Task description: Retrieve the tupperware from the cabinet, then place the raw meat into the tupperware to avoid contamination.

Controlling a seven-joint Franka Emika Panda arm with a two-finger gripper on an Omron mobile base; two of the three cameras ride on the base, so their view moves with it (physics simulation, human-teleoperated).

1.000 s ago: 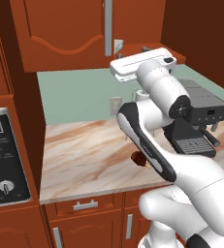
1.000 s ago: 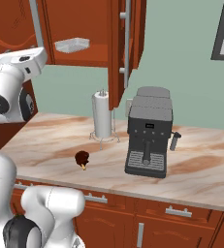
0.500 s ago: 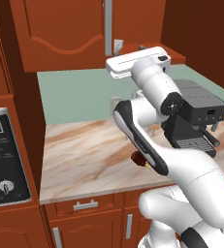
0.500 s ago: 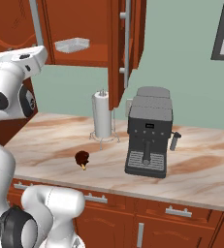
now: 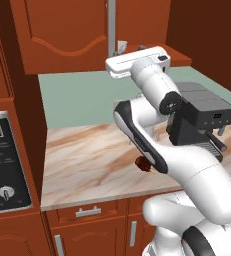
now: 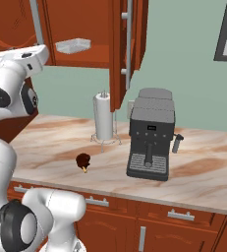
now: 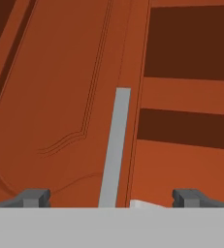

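Reaching for tupperware [image 6: 72, 46] on open cabinet [image 6: 90, 34] shelf, upper left | hand [image 7: 111, 197] spread empty, facing closed door's bar handle [image 7: 115, 154] | advice: swing past closed door, level with shelf | raw meat [image 6: 82, 161] on tabletop [image 6: 198, 172]

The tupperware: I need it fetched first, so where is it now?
In the right base view the tupperware sits on the bottom shelf of the open cabinet, upper left, above the paper-towel roll.

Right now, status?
Gripper open, empty, at the cabinet. Tupperware on its shelf, right door open. Meat on counter. Left door shut.
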